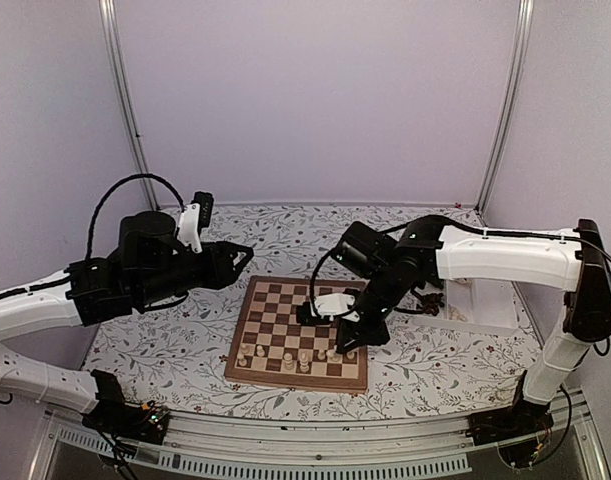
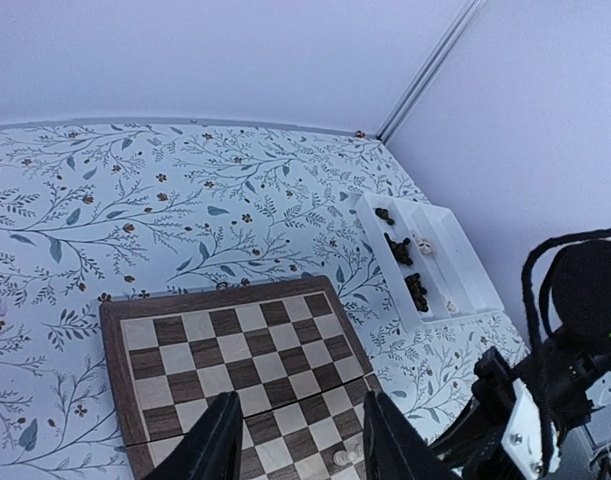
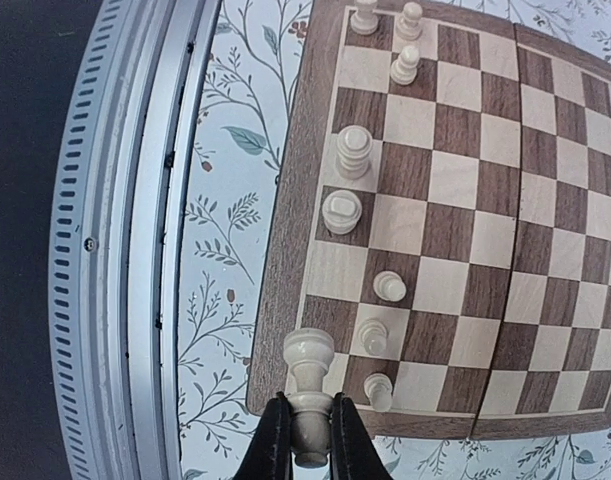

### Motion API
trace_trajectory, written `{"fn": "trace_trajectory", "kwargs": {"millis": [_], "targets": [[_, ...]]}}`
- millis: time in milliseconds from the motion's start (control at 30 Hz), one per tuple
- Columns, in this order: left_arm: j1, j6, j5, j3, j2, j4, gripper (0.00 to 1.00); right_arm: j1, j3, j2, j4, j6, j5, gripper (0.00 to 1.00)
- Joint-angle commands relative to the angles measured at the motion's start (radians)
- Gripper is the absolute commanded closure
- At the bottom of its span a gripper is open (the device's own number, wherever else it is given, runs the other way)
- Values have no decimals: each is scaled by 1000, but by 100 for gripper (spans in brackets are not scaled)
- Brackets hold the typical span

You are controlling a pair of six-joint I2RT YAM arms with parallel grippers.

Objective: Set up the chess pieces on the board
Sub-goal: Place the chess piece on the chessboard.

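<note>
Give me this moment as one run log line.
right claw: shut on pale piece, at board edge | left claw: open, empty, raised

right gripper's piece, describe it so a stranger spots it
On the square checked wooden chessboard, find the corner by the metal rail. The right gripper pinches a cream wooden chessman; the pawns beside it have round heads, its head is flat.

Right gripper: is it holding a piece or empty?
Shut on a pale chess piece: the right gripper pinches its stem above the board's corner.
</note>
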Motion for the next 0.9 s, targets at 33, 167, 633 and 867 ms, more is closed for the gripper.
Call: {"fn": "trace_trajectory", "kwargs": {"millis": [33,167,633,867], "targets": [[17,-9,-42,-10,-45,-42,57,57,55,75,-50,-7,95,98],[17,-20,-44,-25,-52,-42,57,85,87,137,-62,-8,129,98],[18,-27,-64,-54,-95,-50,56,118,179,262,-93,3,157,95],[20,-29,-67,-65,-108,-48,56,124,184,285,-90,8,169,94]]}}
